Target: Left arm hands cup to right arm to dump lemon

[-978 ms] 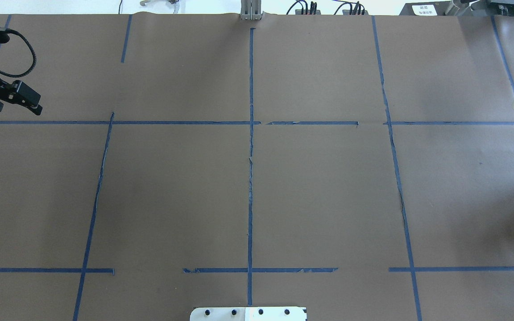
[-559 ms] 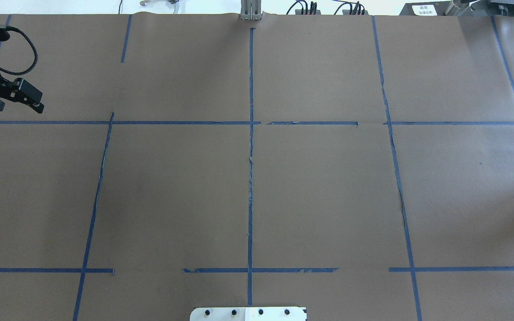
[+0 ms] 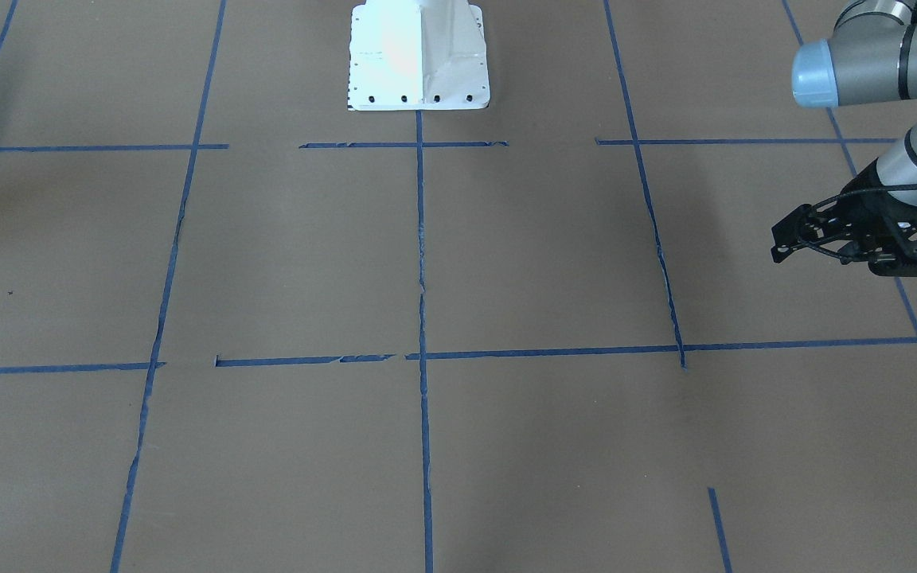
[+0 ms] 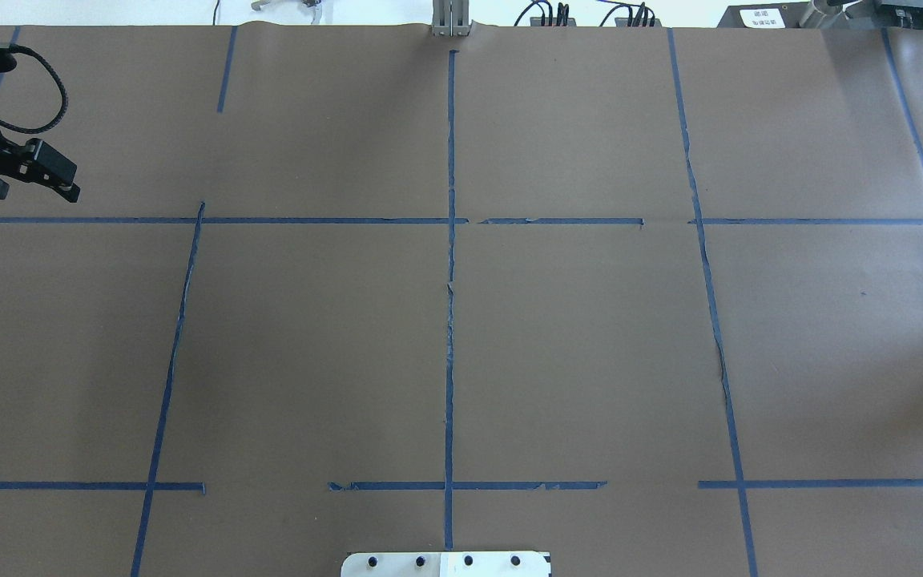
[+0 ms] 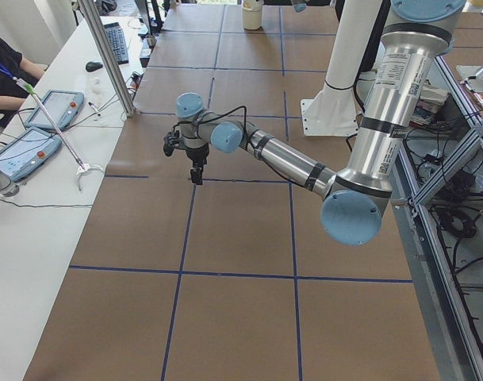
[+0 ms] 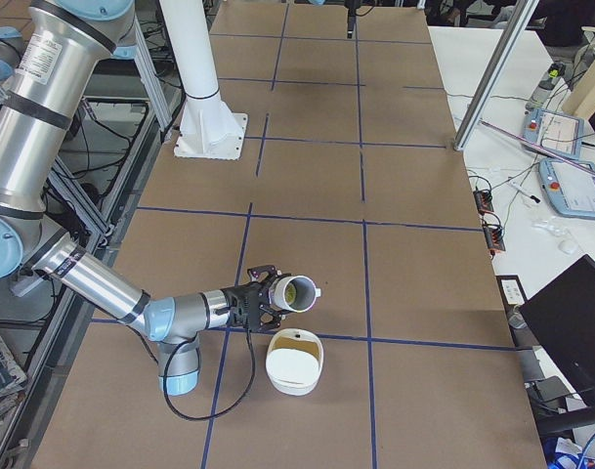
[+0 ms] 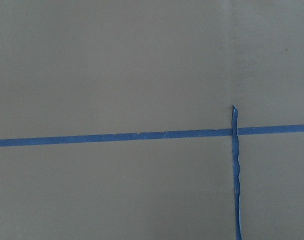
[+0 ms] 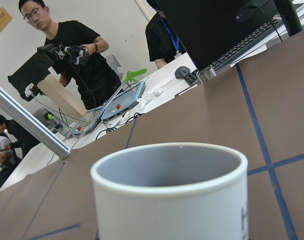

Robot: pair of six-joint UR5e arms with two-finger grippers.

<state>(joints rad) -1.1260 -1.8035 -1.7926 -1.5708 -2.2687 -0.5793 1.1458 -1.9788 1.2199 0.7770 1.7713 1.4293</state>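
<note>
Cup (image 6: 305,299) at right pincer (image 6: 271,294), mouth turned sideways

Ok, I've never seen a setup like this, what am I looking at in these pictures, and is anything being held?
Two robot arms stand at a brown table marked with blue tape. Two cameras look down on it, two watch from its ends, one rides on each wrist. The left arm's tool is open and empty over the table. An end view shows the right arm's tool with a white cup at its tip, tipped sideways, a lemon in its mouth, near a white bowl. People stand beyond the table.
</note>
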